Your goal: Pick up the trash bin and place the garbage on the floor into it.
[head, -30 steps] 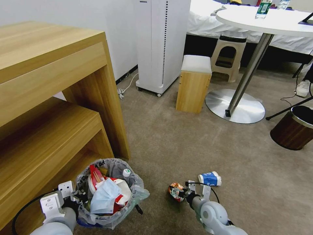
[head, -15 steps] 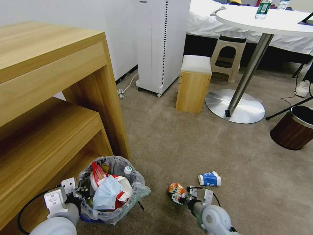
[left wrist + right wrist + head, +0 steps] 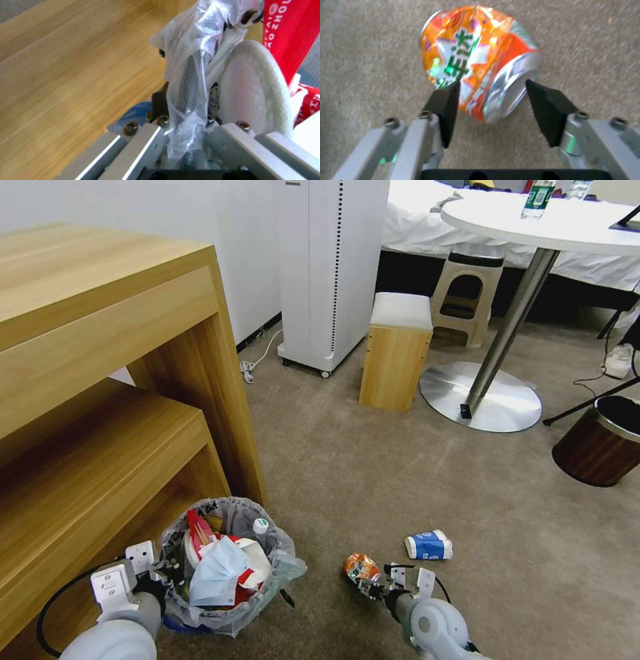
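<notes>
Straddling crushed orange can [image 3: 476, 62] on floor [image 3: 400, 480], right gripper [image 3: 491, 96] jaws apart, unclosed; left gripper [image 3: 186, 130] clamped on trash bin [image 3: 230, 617] rim, keeping it near.

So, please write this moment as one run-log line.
left gripper: shut on trash bin | right gripper: open around orange can | floor

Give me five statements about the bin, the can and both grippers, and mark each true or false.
1. The right gripper has its pads either side of the crushed orange can. True.
2. The can is inside the trash bin. False: it lies on the carpet.
3. The left gripper is clamped on the bin's bagged rim. True.
4. The blue-white cup is in the bin. False: it lies on the carpet.
5. The bin is empty. False: it holds litter.
</notes>
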`<state>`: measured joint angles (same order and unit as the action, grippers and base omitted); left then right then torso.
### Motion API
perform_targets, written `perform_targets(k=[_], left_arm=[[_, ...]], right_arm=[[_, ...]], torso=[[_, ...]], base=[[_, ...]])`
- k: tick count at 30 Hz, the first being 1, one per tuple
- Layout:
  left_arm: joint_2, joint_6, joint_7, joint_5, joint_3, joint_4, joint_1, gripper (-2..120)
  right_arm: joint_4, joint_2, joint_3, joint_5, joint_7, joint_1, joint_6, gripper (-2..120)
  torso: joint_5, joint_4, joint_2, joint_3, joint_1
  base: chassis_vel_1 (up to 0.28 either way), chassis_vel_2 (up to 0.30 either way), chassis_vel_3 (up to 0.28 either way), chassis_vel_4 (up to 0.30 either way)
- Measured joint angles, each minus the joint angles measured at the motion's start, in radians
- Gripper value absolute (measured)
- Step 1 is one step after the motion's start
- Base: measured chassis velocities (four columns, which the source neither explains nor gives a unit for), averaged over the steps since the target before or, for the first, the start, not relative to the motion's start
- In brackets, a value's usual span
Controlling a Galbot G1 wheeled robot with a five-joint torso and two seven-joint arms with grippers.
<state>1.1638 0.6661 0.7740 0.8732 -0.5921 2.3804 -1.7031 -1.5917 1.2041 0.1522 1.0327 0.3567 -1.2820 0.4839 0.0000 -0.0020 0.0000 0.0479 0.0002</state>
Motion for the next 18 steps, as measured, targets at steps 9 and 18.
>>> perform_targets(k=[9, 18], left_arm=[[0.004, 0.000, -0.001, -0.003, 0.001, 0.000, 0.000, 0], [0.006, 0.000, 0.000, -0.005, 0.003, -0.001, 0.004, 0]], right_arm=[[0.054, 0.002, 0.005, -0.016, -0.009, 0.040, -0.004, 41], [0.049, -0.013, 0.003, -0.033, -0.017, 0.043, -0.002, 15]], torso=[[0.0000, 0.0000, 0.000, 0.000, 0.000], [0.0001, 0.0000, 0.000, 0.000, 0.000]], base=[[0.000, 0.000, 0.000, 0.000], [0.000, 0.000, 0.000, 0.000]])
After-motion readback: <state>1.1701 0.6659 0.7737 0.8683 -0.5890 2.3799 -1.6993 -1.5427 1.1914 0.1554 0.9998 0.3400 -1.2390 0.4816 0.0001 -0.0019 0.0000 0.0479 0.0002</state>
